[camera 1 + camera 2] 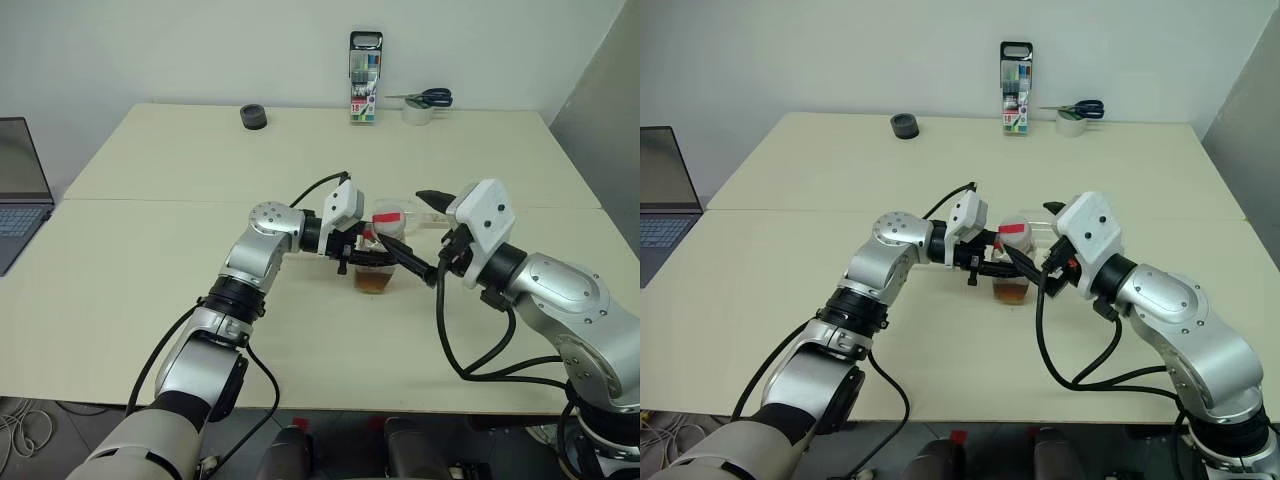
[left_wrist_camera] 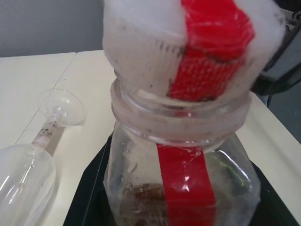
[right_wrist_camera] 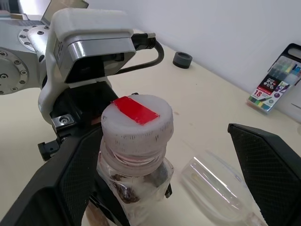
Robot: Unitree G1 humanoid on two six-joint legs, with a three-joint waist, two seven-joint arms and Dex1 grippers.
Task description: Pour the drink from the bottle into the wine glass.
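The bottle point(image 1: 377, 262) stands upright on the table point(image 1: 200, 250), a small clear bottle with a red strip down its side and a white cap point(image 3: 137, 122) topped with red tape. A little amber drink point(image 1: 375, 283) sits in its bottom. My left gripper point(image 1: 362, 256) is shut on the bottle's body from the left. My right gripper point(image 3: 162, 133) is open, one finger on each side of the cap. The wine glass point(image 2: 33, 165) lies on its side on the table just beyond the bottle, with nothing holding it.
At the table's far edge are a pen box point(image 1: 365, 78), scissors point(image 1: 428, 98) on a tape roll point(image 1: 416, 113), and a black ring point(image 1: 254, 116). A laptop point(image 1: 20, 190) sits at the far left. Cables loop from both wrists.
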